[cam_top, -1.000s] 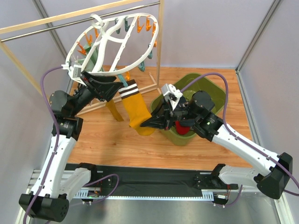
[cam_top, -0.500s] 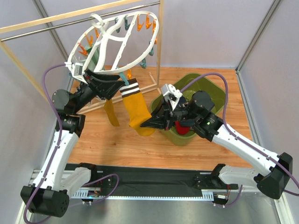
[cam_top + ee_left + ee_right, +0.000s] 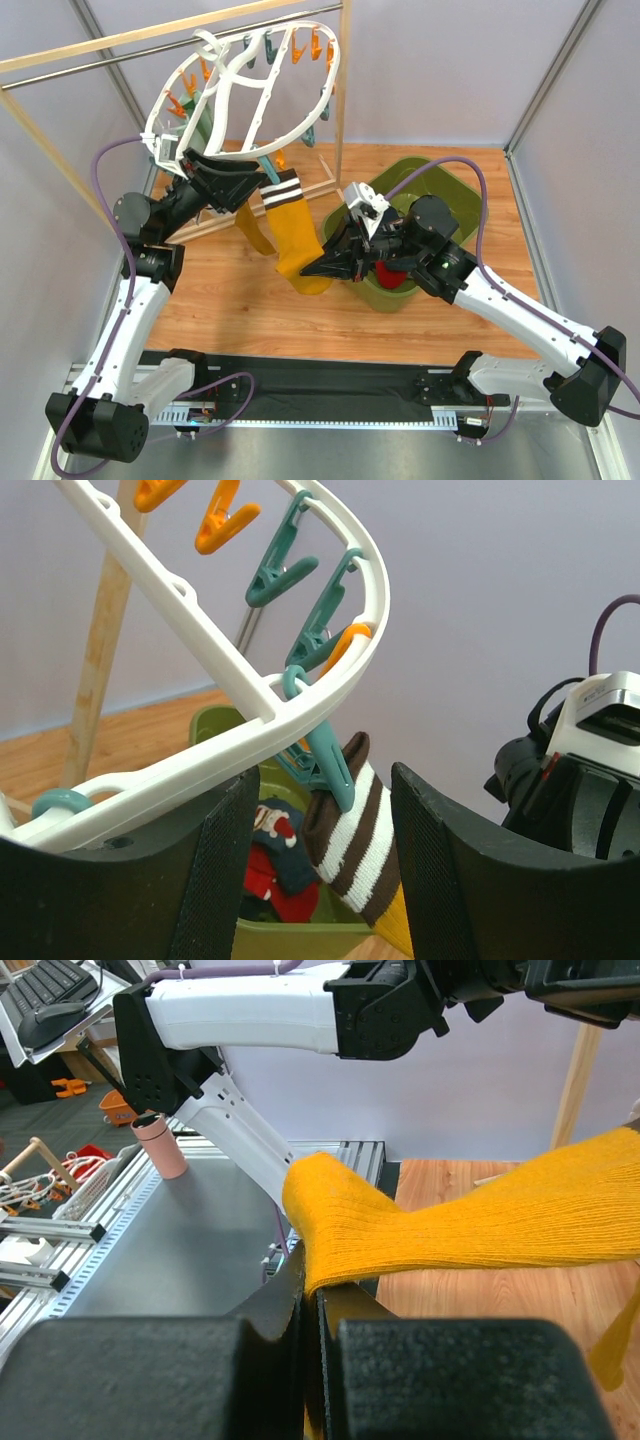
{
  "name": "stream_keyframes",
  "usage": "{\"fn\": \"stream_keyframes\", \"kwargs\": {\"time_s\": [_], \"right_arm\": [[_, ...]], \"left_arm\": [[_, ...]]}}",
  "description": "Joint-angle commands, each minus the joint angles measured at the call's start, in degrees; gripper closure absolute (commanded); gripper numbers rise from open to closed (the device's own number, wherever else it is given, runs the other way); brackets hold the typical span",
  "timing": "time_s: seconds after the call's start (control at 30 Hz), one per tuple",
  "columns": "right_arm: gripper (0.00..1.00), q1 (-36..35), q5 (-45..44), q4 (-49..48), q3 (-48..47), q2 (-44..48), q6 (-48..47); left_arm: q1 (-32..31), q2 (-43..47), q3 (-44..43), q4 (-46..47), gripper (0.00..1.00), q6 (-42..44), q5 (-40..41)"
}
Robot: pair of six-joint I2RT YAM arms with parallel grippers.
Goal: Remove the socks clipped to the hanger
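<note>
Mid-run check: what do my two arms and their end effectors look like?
Left arm and right arm: white links, black joints. A purple cable trails along each. Left end effector and right end effector: black, wedge-shaped fingers.

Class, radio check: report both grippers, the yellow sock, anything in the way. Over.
Left gripper open at teal clip. Right gripper shut on yellow sock. Striped cuff clipped to hanger. Nothing in the way.
</note>
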State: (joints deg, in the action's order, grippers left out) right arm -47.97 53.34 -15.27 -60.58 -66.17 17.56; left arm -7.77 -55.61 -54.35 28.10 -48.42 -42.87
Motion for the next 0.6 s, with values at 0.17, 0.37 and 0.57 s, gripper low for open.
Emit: {"fn": "stream_keyframes", "kwargs": {"time_s": [0.17, 0.37, 0.57], "right_arm": [[1.00, -1.2, 1.0, -0.5, -1.2, 0.5, 0.2], [1.00, -1.6, 0.9, 0.0, -1.5, 0.4, -0.2], [1.00, -2.3, 1.0, 0.3, -1.9, 0.2, -0.2]], "left_arm": [[0.4, 2.2, 5.3, 13.8, 0.37, -6.3, 3.1], [0.4, 1.7, 5.5, 15.6, 0.35, -7.4, 4.5], [0.4, 0.1, 4.7, 16.2, 0.35, -7.8, 4.4]]}}
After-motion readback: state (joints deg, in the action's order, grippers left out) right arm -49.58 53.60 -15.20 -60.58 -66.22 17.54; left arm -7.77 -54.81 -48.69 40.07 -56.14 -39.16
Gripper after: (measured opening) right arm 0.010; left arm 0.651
